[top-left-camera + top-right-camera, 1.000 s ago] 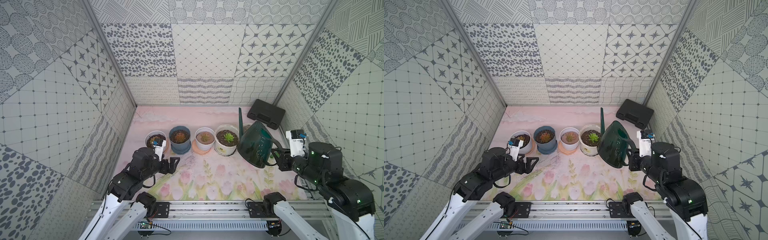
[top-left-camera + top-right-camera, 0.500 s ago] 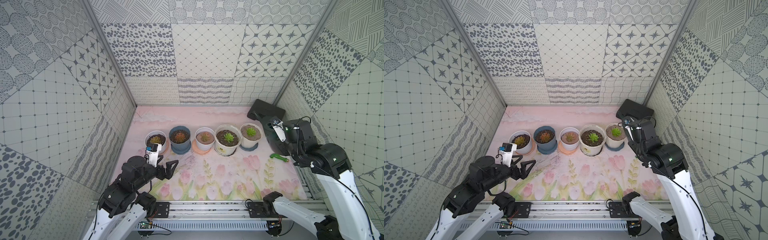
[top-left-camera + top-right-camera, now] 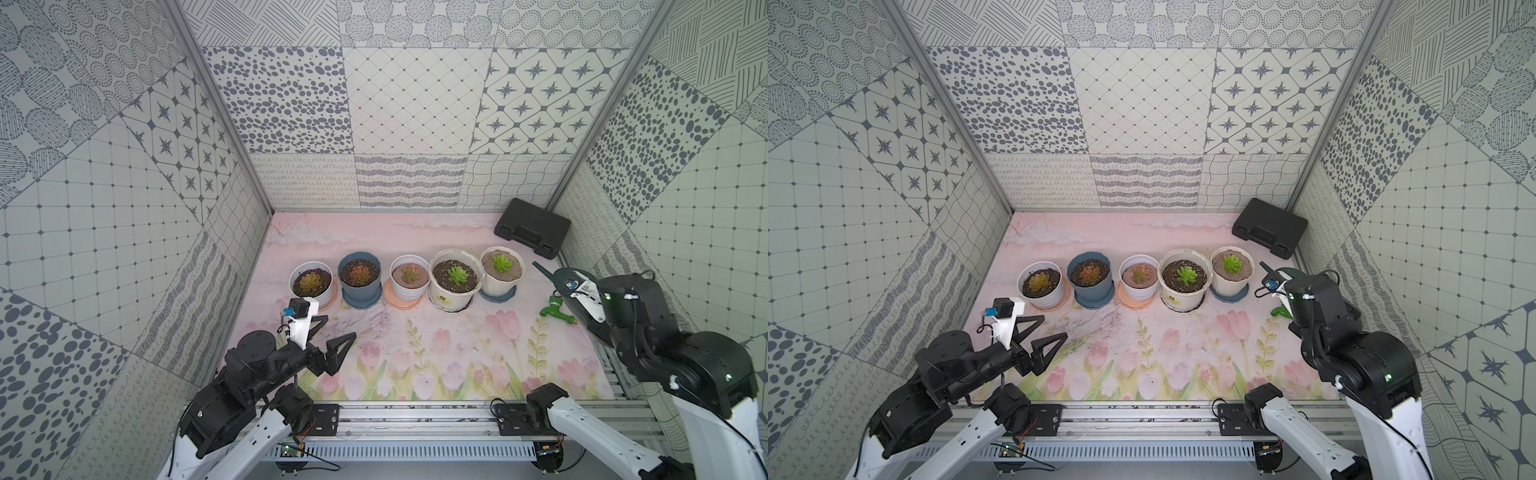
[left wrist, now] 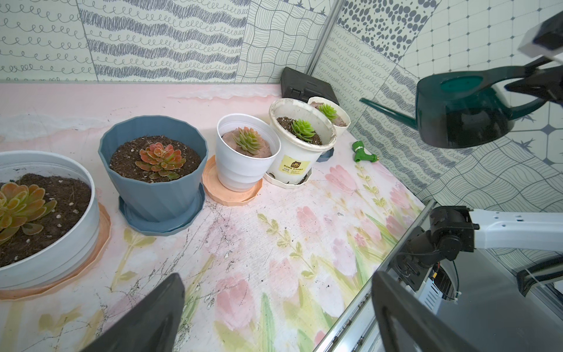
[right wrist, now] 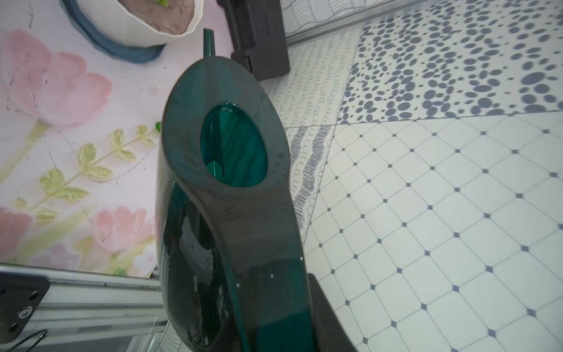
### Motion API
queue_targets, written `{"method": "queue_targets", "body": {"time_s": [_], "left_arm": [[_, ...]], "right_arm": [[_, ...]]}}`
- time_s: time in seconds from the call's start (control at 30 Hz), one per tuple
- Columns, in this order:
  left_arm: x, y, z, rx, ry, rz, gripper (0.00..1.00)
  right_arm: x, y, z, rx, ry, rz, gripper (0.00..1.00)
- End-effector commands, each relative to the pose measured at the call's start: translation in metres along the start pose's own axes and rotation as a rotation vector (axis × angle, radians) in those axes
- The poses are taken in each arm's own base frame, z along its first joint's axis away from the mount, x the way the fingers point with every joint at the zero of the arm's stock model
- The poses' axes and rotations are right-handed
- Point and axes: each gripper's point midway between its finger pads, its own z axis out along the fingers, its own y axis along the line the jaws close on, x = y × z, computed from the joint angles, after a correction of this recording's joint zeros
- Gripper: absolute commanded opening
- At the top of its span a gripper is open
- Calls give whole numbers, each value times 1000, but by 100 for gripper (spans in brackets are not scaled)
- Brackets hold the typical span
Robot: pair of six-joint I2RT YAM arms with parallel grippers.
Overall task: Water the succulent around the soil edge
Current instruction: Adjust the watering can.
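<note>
At the right end of the pot row on the worktop [image 3: 415,332], the succulent [image 3: 501,263] sits in its white fluted pot [image 3: 498,286], with the tan soil edge [image 3: 489,271] ringing it. The right tool [image 4: 536,74] is clamped on the handle of a dark green watering can [image 4: 457,119] (raised, spout tip just beside the pot). The left tool [image 3: 340,327] gapes wide and empty above the worktop.

Floral mat [image 3: 415,357] — five pots [image 3: 360,289], case [image 3: 532,226], nozzle [image 3: 555,312]
</note>
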Motion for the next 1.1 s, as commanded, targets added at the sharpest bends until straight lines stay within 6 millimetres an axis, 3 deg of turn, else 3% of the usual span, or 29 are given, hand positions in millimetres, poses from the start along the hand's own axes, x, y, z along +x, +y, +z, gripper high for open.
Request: {"method": "queue_targets", "body": {"time_s": [0.0,0.2,0.47,0.63,0.77,0.93,1.07], "left_arm": [[-4,0,-2,-3,-21,32,99],[-3,2,-2,-16,-21,31,99],[-2,4,2,-26,-5,31,99],[-1,7,4,-40,3,30,99],[0,9,6,-49,14,30,99],[0,10,9,-54,26,27,99],[1,11,11,-59,30,24,99]], "right_arm": [[-17,-11,10,57,27,121,0],[-28,-5,18,27,33,93,0],[-9,-26,5,106,72,37,0],[-11,-26,-16,32,-80,192,0],[-4,-18,-16,19,-80,196,0],[5,-23,-17,58,-65,244,0],[1,-31,-24,78,-129,361,0]]}}
